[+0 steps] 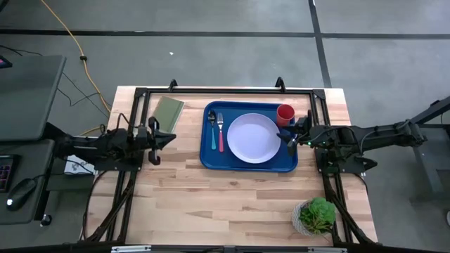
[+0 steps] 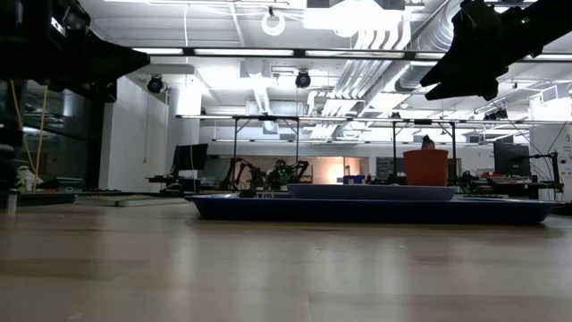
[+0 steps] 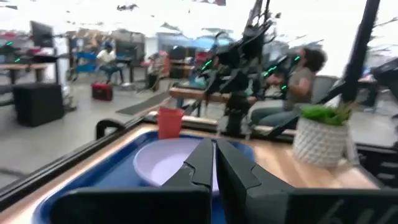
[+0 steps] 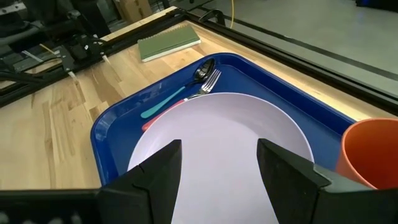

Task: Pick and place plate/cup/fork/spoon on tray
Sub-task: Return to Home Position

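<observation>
plate (image 1: 253, 138), cup (image 1: 285, 114), fork (image 1: 221, 133) and spoon (image 1: 212, 130) all lie in the tray (image 1: 211, 158), so i think only going home is left: the open, empty right claw (image 1: 288, 138) by the cup must back off gently, while the closed, empty left claw (image 1: 170, 137) waits left of the tray.

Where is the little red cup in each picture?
High view: the cup stands in the tray's top right corner, beside the plate.
Low view: the cup, right of centre, behind the plate.
Left wrist view: the cup, upright beyond the plate.
Right wrist view: the cup beside the plate, cut by the picture's edge.
Shared landmark: the plate, in all four.
</observation>
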